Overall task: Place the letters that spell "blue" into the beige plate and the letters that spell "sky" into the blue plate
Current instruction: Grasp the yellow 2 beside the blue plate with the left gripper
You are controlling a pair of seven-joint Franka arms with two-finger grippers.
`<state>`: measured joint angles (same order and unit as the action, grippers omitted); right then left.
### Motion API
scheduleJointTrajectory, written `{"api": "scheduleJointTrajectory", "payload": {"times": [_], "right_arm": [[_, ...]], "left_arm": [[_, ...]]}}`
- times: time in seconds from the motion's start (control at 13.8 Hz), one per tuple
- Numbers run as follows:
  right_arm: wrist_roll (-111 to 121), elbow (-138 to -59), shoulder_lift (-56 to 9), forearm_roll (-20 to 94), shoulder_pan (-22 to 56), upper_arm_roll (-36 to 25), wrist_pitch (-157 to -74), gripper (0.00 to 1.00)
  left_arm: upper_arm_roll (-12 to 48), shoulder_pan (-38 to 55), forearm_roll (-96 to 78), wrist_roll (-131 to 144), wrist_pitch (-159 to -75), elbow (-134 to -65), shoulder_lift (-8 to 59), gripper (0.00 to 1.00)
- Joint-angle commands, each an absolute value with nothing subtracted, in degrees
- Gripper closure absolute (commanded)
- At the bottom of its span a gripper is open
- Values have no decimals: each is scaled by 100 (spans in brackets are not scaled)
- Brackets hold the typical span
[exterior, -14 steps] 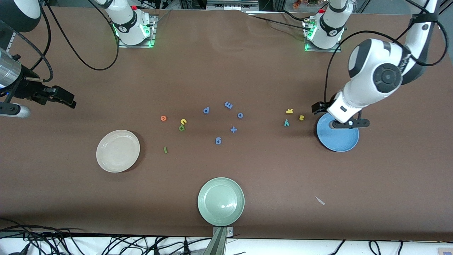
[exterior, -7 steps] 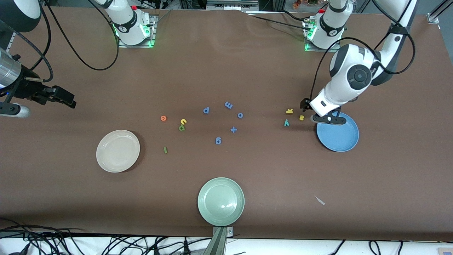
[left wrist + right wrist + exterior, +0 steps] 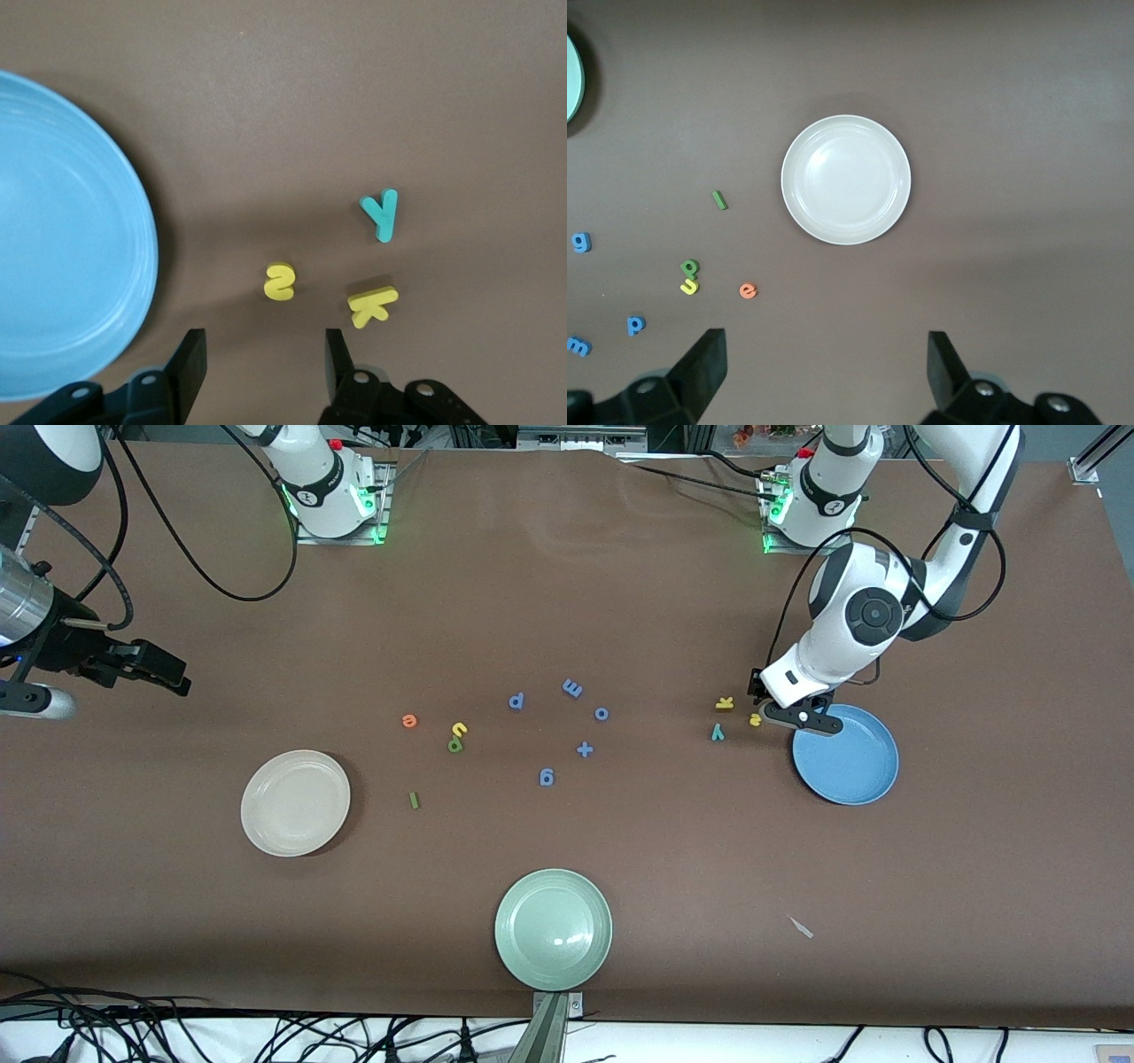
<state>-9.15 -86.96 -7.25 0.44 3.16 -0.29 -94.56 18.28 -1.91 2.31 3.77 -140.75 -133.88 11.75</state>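
Left gripper [image 3: 259, 363]: hanging, fingers apart and empty, just above the small yellow foam s [image 3: 280, 282] beside the round blue plate [image 3: 855, 766].
Right gripper [image 3: 826, 367]: waiting, spread wide, empty.

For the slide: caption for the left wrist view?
Left gripper, jaws apart, above the yellow s, beside the k, y and blue plate.

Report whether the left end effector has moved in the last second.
Yes. The left end effector has left the blue plate and moved toward the yellow s.
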Motion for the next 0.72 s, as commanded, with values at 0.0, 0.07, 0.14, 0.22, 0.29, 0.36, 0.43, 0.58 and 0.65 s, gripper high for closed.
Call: {"api": "scheduleJointTrajectory", "payload": {"times": [0.0, 0.07, 0.14, 0.22, 0.29, 0.36, 0.43, 0.58, 0.65], "right_arm": [[-967, -8604, -738, 105, 299, -9, -9369, 0], [-967, -8613, -738, 105, 299, -9, -9369, 0], [-967, -8613, -738, 105, 299, -17, -9369, 0], [-967, -8613, -738, 105, 299, -18, -9369, 0], [-958, -8613, -738, 105, 299, -18, -9360, 0], [-967, -8605, -738, 105, 299, -18, -9369, 0], [-967, -8613, -738, 105, 299, -18, -9369, 0], [-967, -8613, -730, 105, 299, -18, -9360, 0], [-967, -8613, -729, 105, 299, -18, -9360, 0]], "left_arm": [[1837, -193, 439, 272, -14439, -13360, 1414, 37], [1837, -185, 439, 281, -14562, -13351, 1493, 37], [1828, -185, 439, 281, -14668, -13342, 1572, 37], [1828, -185, 448, 281, -14765, -13350, 1643, 38], [1828, -185, 448, 281, -14818, -13351, 1722, 38], [1828, -167, 474, 281, -14879, -13351, 1775, 37], [1828, -167, 631, 290, -14880, -13351, 1836, 38], [1828, -167, 703, 403, -14889, -13351, 1898, 41], [1828, -167, 703, 413, -14889, -13351, 1907, 44]]}}
